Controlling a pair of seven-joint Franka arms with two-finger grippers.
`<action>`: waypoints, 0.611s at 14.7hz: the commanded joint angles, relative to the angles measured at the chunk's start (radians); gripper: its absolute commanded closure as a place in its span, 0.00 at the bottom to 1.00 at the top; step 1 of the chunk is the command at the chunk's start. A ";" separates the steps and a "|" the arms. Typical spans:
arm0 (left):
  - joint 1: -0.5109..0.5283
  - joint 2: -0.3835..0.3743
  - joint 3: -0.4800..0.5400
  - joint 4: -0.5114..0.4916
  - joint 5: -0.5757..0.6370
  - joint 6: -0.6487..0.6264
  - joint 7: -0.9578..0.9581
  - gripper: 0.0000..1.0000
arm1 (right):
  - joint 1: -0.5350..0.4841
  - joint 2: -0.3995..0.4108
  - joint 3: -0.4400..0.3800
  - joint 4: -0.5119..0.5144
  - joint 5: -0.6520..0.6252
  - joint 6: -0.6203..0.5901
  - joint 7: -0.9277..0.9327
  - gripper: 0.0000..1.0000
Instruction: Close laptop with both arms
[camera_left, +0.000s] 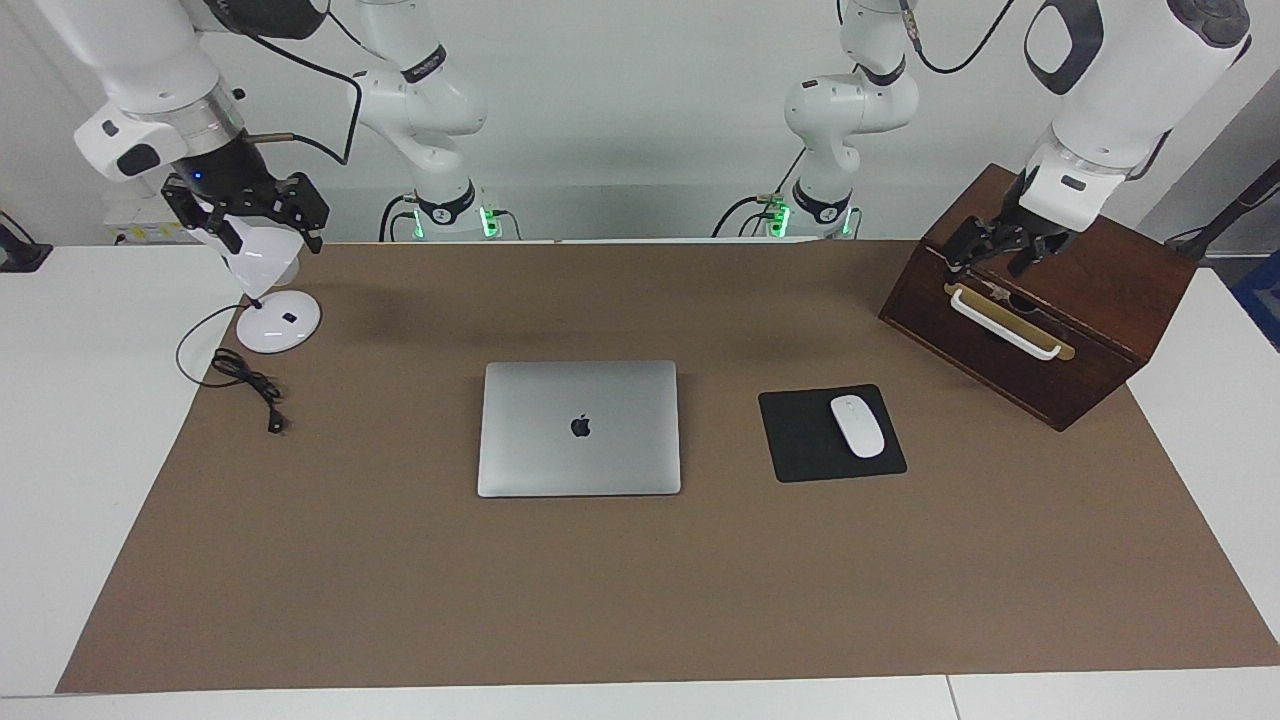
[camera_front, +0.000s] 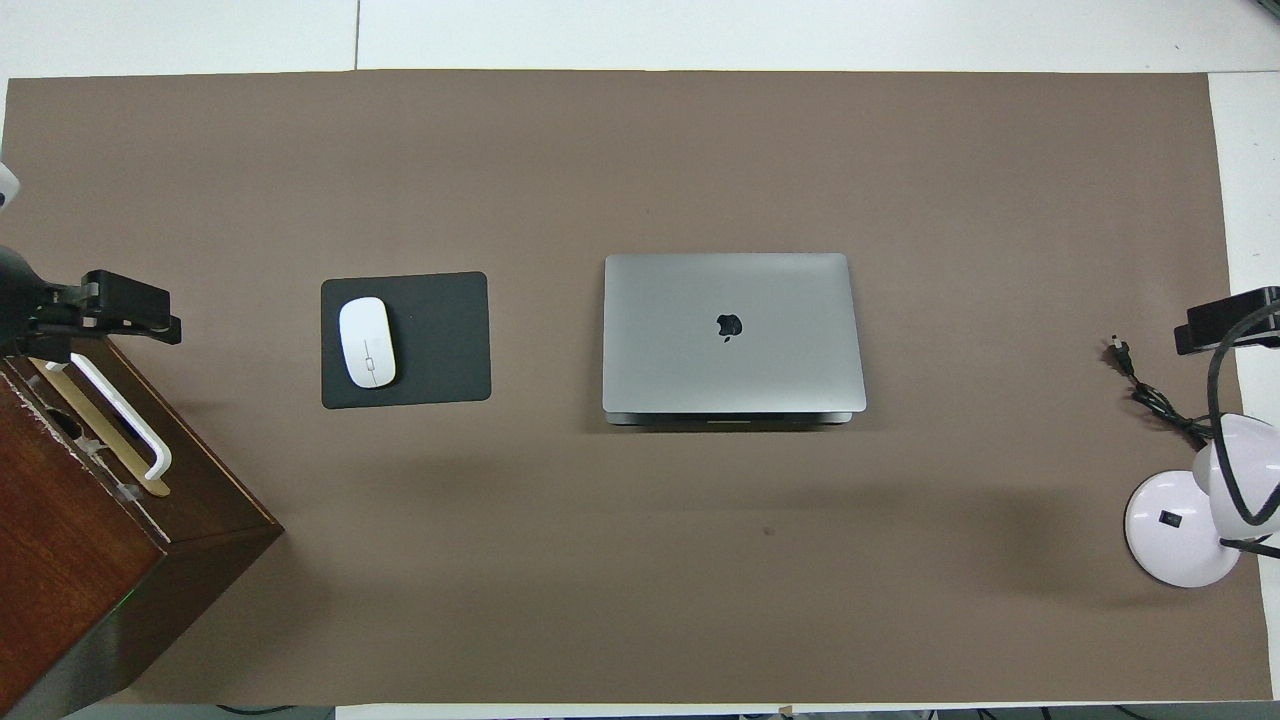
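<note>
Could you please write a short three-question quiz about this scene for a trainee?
1. True or false: the laptop lies shut.
2. What lies on the mouse pad? A) mouse B) plug C) lamp
3. Fill in: the left gripper hangs over the wooden ____, the right gripper over the lamp.

Key: 1 true; 2 A, the mouse; 3 box.
</note>
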 joint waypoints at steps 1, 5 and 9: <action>0.010 0.003 -0.006 0.004 0.002 0.012 0.014 0.00 | -0.021 0.008 0.017 0.020 -0.005 -0.020 0.005 0.00; 0.010 0.003 -0.005 0.004 0.002 0.014 0.014 0.00 | -0.021 0.005 0.014 0.018 0.004 -0.017 0.008 0.00; 0.010 0.004 -0.005 0.004 0.002 0.014 0.014 0.00 | -0.021 0.002 0.014 0.018 0.003 -0.020 0.008 0.00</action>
